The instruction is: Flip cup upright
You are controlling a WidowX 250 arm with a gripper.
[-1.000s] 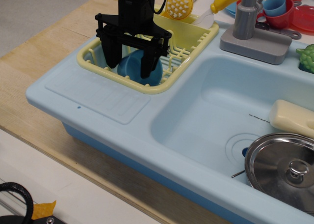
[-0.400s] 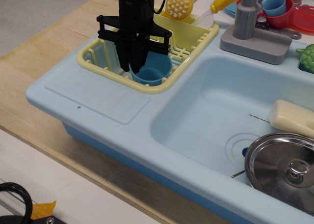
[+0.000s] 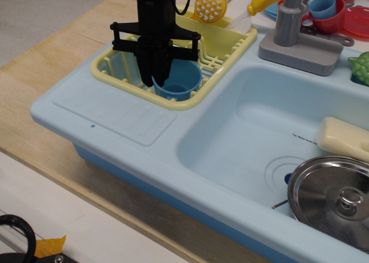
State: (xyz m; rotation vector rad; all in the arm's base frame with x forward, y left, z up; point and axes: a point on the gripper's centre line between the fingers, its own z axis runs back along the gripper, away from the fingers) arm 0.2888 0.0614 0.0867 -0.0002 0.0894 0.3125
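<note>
Cup (image 3: 180, 78) upright in yellow rack (image 3: 225, 44).
Gripper (image 3: 155, 78) pinched narrow on the left rim, mouth facing up.

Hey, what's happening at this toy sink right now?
A black gripper reaches down into the yellow dish rack on the light blue sink unit. Its fingers are drawn together on the left rim of a medium-blue cup, which stands in the rack with its mouth facing up. In the basin to the right lie a metal pot lid and a cream-coloured block.
</note>
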